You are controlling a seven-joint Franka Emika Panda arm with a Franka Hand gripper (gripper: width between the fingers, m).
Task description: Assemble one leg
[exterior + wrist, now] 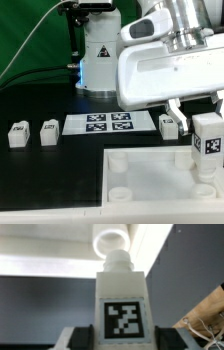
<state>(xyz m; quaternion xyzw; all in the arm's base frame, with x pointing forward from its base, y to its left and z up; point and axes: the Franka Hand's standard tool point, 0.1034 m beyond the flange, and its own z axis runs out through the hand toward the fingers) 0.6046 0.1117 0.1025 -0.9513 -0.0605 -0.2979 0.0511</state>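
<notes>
Jaws clamped on the leg [121, 303], their tips cut off, panel socket [110, 241] blurred behind leg's peg

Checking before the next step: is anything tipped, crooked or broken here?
Nothing stands out. The gripper holds one leg squarely near the panel; three more legs flank the marker board, with no visible damage.
</notes>
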